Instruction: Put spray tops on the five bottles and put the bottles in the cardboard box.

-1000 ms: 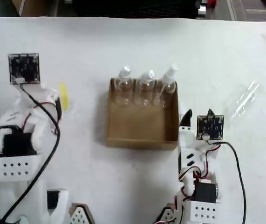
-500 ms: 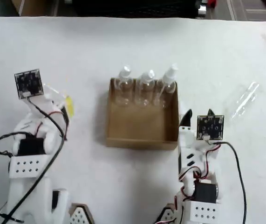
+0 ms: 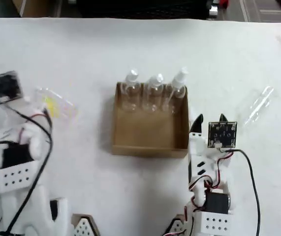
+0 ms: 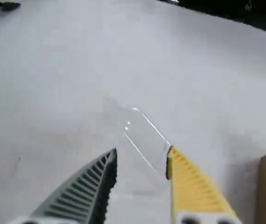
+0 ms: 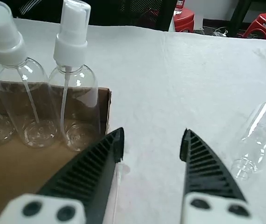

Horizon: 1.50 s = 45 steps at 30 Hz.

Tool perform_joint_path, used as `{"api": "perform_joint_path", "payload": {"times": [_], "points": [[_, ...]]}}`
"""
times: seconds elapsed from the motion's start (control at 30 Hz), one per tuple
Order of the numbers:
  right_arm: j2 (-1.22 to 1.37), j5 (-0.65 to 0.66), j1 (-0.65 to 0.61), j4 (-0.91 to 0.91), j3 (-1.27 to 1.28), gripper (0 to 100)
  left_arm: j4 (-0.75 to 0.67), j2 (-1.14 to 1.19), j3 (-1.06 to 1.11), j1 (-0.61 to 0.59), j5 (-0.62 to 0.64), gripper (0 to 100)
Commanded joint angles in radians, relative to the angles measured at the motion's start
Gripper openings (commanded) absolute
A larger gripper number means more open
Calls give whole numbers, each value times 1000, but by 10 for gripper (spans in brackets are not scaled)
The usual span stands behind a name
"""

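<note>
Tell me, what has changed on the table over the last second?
The left arm's tool swung away from the cardboard box, with a clear bottle lying on the table by its open fingers. The right tool, the three capped bottles in the box and the loose bottle to the box's right stayed put.

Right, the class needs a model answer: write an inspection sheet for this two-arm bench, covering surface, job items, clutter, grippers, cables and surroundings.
Surface: white table, no spills seen.
Job's things: cardboard box holds three topped bottles standing along its far wall; a loose bottle lies on the table to the box's right, without a spray top; another loose bottle lies to the box's left, by the left gripper.
Clutter: nothing seen.
Grippers: left gripper open and empty, left of the box; right gripper open and empty, by the box's right wall.
Cables: a black cable hangs loose along each arm.
Surroundings: red stools beyond the table.
</note>
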Motion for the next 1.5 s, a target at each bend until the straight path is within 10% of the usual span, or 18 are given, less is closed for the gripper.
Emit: {"api": "perform_joint_path", "payload": {"times": [0.0,0.27,0.63,1.1,1.47], "points": [[-7,15,7,-21,8,176,110,-15,-183,-73,-14,168],[-7,15,8,-19,8,176,370,289,-598,10,-141,169],[-7,15,8,-22,8,176,862,1158,-1407,15,239,173],[-7,15,2,-22,8,176,899,1718,-1892,15,471,174],[-7,15,1,-22,8,176,987,1910,-2099,21,408,284]]}}
